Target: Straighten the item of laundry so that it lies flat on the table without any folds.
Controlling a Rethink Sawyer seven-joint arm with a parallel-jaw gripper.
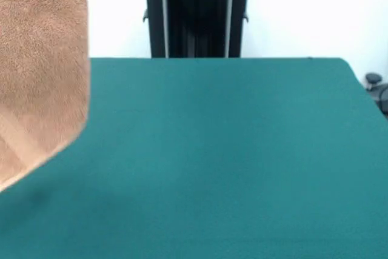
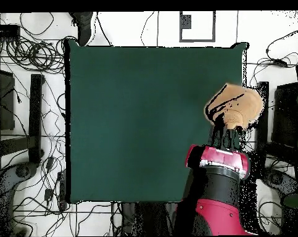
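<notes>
1. At the left edge of the front view hangs the small light orange-tan terry-cloth towel (image 1: 39, 65). It fills that side from the top of the picture downward, and its lower end tapers to a slanted edge. It appears to be raised above the large rectangular table with the dark green felt-like surface (image 1: 218, 150), not lying on it. A faint shadow sits on the felt below it, near the table's front left corner in this view.

2. The overhead view shows why it hangs there. The red and black arm (image 2: 220, 179) reaches out from the base side, and the towel (image 2: 236, 106) is bunched at its end, over the table's right edge in that view. I judge it has been lifted so it can be laid out again without folds.

3. The gripper (image 2: 228, 133) shows only as dark shapes under the bunched cloth. It pinches the towel.

4. The black pedestal (image 1: 197, 13) stands behind the middle of the table's far edge in the front view.

5. No containers show in either view. Only cables and dark equipment lie on the floor around the table.

6. The flattening is not yet done, since the cloth is crumpled and off the felt.
</notes>
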